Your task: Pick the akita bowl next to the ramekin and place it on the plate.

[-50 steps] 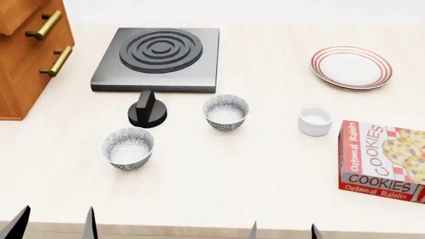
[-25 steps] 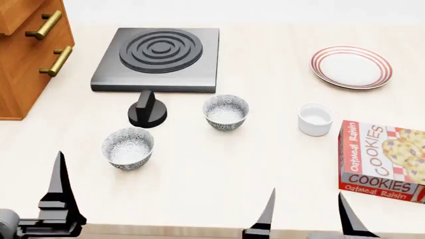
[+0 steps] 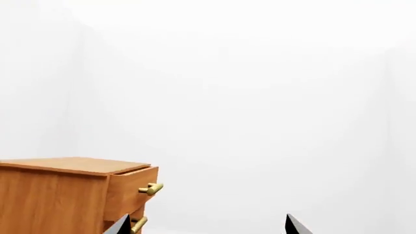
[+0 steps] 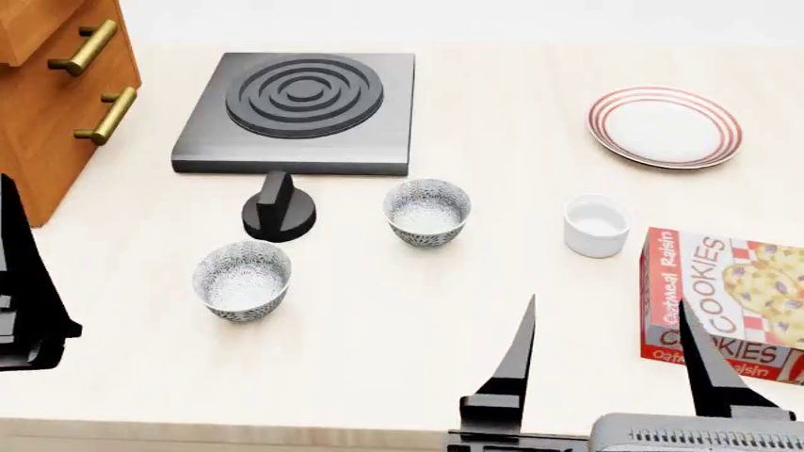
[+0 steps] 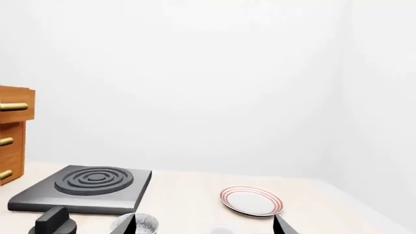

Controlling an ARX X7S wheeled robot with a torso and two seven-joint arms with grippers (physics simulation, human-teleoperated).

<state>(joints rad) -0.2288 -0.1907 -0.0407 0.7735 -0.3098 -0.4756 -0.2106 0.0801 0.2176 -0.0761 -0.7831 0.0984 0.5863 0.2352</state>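
Observation:
Two speckled grey-and-white bowls stand on the counter. The akita bowl [image 4: 427,212] nearer the white ramekin [image 4: 596,226] is mid-counter; the other bowl [image 4: 241,280] is further left. The red-ringed plate [image 4: 665,126] lies at the back right. My right gripper [image 4: 609,372] hovers open over the counter's front edge, nothing between its fingers; its wrist view shows the akita bowl [image 5: 144,224], the ramekin's rim [image 5: 221,229] and the plate [image 5: 252,201] ahead. My left gripper [image 3: 208,228] is open and empty at the front left, one finger [image 4: 25,273] showing in the head view.
A black hotplate [image 4: 299,108] sits at the back with a black knob [image 4: 279,209] in front of it. A wooden drawer cabinet [image 4: 51,94] stands at the far left. A red cookie box [image 4: 729,301] lies right of the ramekin.
Both grippers have risen from the lower edge of the head view and now reach higher over the counter's front. The bowls, ramekin and plate have not moved.

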